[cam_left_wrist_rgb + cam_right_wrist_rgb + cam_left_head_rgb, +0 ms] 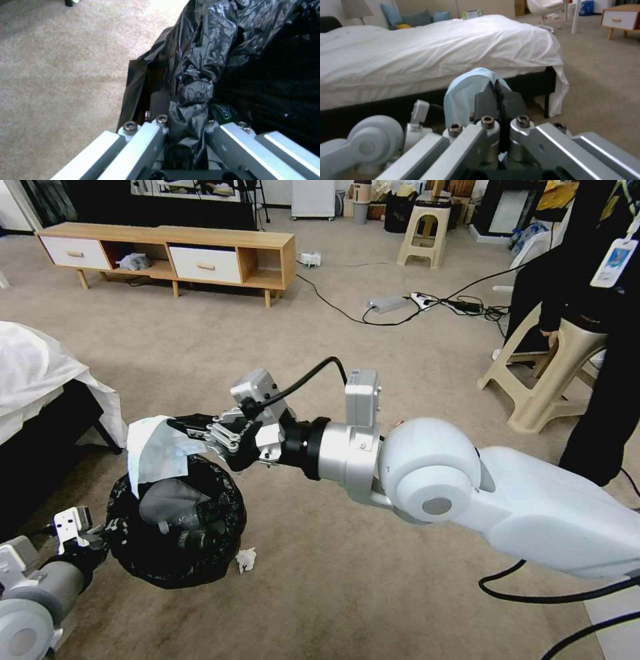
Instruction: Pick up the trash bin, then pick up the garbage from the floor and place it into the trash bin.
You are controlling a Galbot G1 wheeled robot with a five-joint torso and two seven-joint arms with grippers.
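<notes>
Trash bin, lined with crinkled glossy black plastic, held above the beige carpet beside a white-sheeted bed; we see a green-labelled bottle inside it. Our left gripper is clamped on the bin's rim. Our right gripper, reaching across above the bin, pinches a pale blue face mask. A tissue scrap lies on the carpet.
</notes>
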